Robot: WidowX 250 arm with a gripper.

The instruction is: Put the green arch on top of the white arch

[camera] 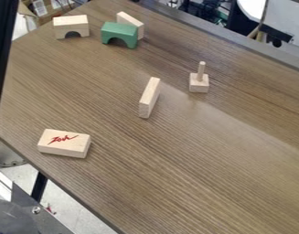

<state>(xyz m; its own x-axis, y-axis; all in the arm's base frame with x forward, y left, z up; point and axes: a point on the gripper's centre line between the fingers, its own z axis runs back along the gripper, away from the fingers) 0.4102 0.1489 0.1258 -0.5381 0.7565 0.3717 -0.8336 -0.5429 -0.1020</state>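
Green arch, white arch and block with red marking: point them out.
Green arch [120,28], camera view, top face.
White arch [71,20], camera view, top face.
Red-marked block [65,138], camera view, top face.

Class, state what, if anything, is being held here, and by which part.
Nothing on the brown wood-grain table is held: the green wooden arch and pale wooden arch both stand there ungripped.

The green arch [120,32] and pale wooden arch [71,24] stand near each other, apart, openings down.
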